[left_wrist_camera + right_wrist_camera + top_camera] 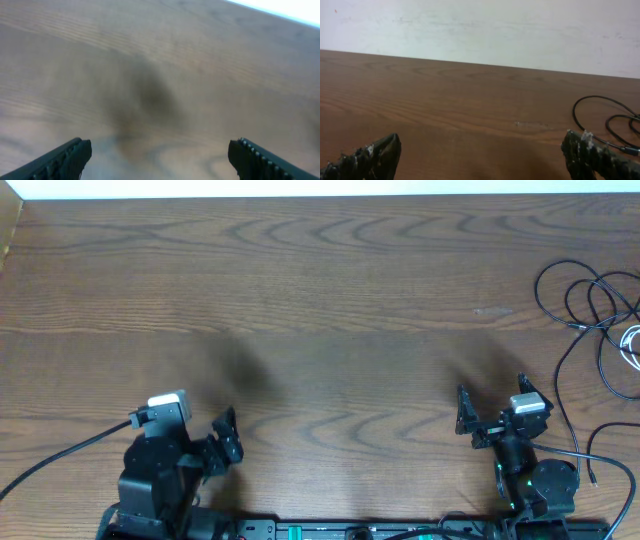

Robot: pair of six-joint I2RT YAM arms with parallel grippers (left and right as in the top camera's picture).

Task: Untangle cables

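The cables (592,298) lie in loose black loops at the table's far right edge, with one white cable (632,343) among them. Another thin black cable (572,425) runs down the right side to a small plug end (593,476). The right wrist view shows black loops (600,116) at its right edge. My right gripper (492,404) is open and empty, left of the cables and apart from them; it also shows in the right wrist view (482,155). My left gripper (231,436) is open and empty over bare wood at the front left, also in the left wrist view (160,160).
The wooden table (320,310) spans the whole view, with a white wall beyond its far edge (480,25). A thick black arm cable (60,452) trails from the left arm to the front left edge. The arm bases sit along the front edge.
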